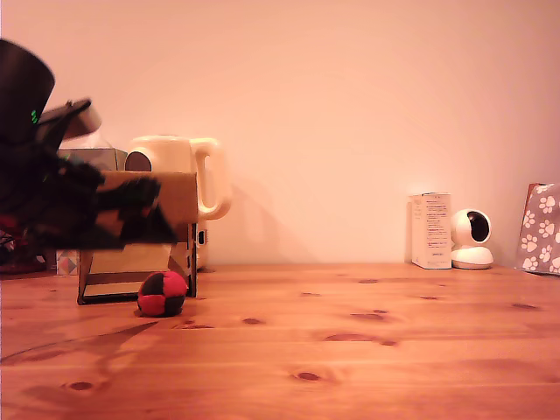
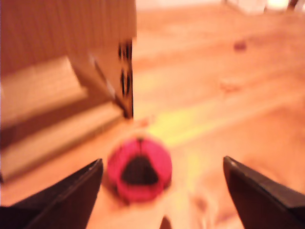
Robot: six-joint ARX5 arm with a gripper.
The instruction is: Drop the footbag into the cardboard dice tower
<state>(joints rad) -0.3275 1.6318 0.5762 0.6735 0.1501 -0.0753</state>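
The footbag (image 1: 162, 293) is lying on the counter (image 1: 350, 350), right at the foot of the tower (image 1: 140, 236), just off the corner of its cut-out front on the exterior view's right. It looks to be touching or nearly touching the cardboard; I can't tell which.

The claw (image 2: 162, 191) is hanging wide open and empty, its two dark fingers (image 2: 71, 195) spread well apart. In the wrist view the ball (image 2: 139, 168) is sitting between them but much nearer one finger than the other. That view is blurred, so the arm seems to be moving.

So the step, as I judge it, is the pickup. To do it well, the claw should be centring on the ball first, so both fingers meet it together and neither nudges it sideways. The bag looks soft and round, so it should squash rather than roll once pinched, but a lopsided touch could push it against the box or under the ramp. The finger nearest the tower's corner needs watching too, since there's little room there.
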